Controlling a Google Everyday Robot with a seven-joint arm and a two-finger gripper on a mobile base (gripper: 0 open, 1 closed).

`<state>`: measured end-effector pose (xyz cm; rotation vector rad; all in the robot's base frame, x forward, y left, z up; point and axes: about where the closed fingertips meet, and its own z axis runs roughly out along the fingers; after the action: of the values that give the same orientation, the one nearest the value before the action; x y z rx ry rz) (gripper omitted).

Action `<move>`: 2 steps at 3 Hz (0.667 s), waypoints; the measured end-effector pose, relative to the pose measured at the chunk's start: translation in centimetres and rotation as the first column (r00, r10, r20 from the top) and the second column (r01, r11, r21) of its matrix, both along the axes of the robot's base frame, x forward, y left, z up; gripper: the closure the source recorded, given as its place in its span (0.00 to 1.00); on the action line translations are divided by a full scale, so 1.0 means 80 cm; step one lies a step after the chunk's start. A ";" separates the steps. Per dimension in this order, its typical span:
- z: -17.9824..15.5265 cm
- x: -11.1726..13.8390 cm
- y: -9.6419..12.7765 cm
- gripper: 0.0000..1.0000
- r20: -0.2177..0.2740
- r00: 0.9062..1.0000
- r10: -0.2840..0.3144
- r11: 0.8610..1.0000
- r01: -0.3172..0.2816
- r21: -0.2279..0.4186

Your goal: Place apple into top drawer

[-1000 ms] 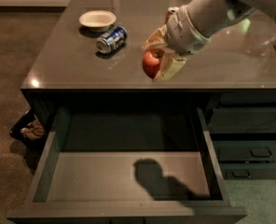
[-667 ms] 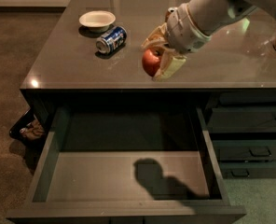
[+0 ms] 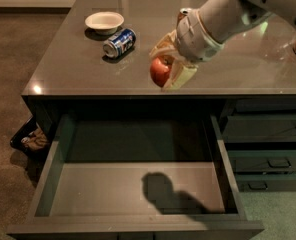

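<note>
We see the gripper (image 3: 169, 67) clamped on the apple (image 3: 159, 71) by the counter's (image 3: 73, 69) front edge, shadow (image 3: 160, 190) in the open drawer (image 3: 98, 189).

No text is showing legibly, even on the can (image 3: 119, 42). The gripper (image 3: 170, 67) is holding the apple (image 3: 159, 71) over the near edge of the bench (image 3: 73, 71).

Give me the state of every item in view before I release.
claw: shut on the apple, at the counter's front edge.
apple: gripped, lifted off the counter.
top drawer: pulled open, bottom bare.
soda can: on its side on the counter.
bowl: upright on the counter.
side drawers: shut.
</note>
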<state>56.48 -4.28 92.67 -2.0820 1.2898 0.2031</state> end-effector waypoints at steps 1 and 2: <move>-0.022 -0.046 0.002 1.00 -0.010 1.000 -0.022 0.999 0.022 0.024; -0.097 -0.067 0.036 1.00 0.031 0.999 -0.021 0.997 0.019 0.075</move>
<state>51.08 -1.37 84.93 -2.0005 1.2643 0.2059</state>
